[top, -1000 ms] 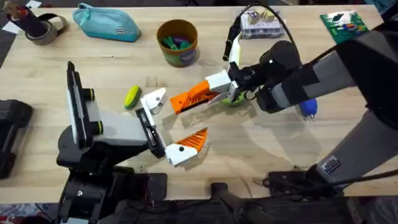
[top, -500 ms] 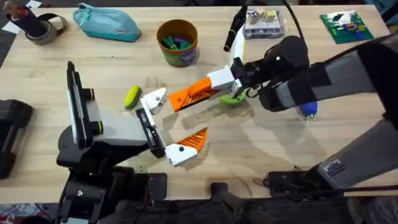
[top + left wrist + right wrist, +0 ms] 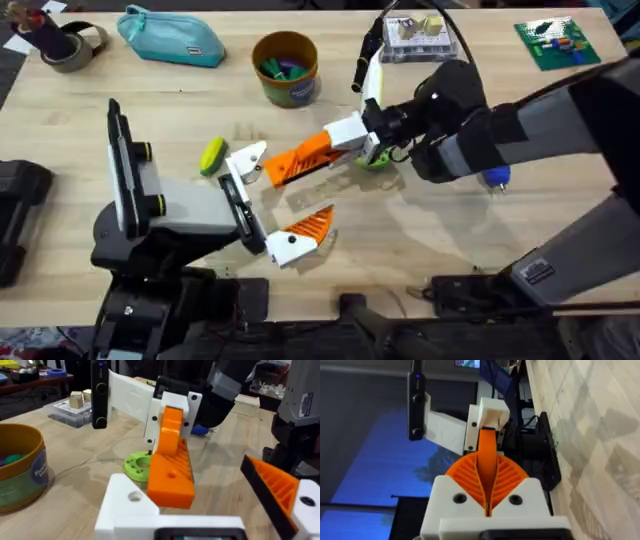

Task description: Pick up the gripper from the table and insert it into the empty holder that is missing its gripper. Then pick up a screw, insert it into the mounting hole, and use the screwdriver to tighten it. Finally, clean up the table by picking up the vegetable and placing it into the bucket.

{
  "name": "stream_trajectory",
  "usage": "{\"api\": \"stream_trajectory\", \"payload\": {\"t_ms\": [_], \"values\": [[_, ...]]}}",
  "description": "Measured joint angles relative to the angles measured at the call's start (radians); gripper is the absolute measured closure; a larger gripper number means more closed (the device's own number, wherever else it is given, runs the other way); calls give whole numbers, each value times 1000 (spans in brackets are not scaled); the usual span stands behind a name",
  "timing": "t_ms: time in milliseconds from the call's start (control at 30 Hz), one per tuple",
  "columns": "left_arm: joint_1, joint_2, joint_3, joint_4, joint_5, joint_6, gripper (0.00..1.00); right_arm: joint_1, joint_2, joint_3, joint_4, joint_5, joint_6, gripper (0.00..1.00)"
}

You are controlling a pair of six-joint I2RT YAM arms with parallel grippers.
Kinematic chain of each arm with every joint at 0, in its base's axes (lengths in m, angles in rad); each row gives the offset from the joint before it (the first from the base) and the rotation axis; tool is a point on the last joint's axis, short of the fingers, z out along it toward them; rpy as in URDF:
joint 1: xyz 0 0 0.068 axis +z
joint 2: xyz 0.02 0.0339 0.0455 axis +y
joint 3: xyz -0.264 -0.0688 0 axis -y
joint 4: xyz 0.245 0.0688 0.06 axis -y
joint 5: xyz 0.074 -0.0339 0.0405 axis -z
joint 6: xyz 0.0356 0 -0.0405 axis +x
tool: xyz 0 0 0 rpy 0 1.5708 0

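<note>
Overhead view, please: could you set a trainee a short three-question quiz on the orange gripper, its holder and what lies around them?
1. True or false: the loose orange gripper lies untouched, with no arm holding it.
2. Which thing lies right beside the holder, on the side away from the right arm? A) a teal pouch B) the yellow-green vegetable C) a green ring
3. Which arm carries the holder at its tip?

Key:
1. False. The right gripper is shut on the loose orange gripper, its tip at the holder.
2. B.
3. The left arm.
</note>
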Motion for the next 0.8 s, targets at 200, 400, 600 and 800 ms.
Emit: {"api": "stream_trajectory", "payload": {"t_ms": [200,400,600,800], "values": [[0,0,0,0,-1,0,12,8,0,0,-32,41,-2,983],[0,0,0,0,-1,-3,12,15,0,0,-70,53,-7,983],[0,0,0,0,-1,-3,13,16,0,0,-70,57,-19,983],[0,0,0,0,-1,-3,15,31,0,0,-72,85,-26,983]]}}
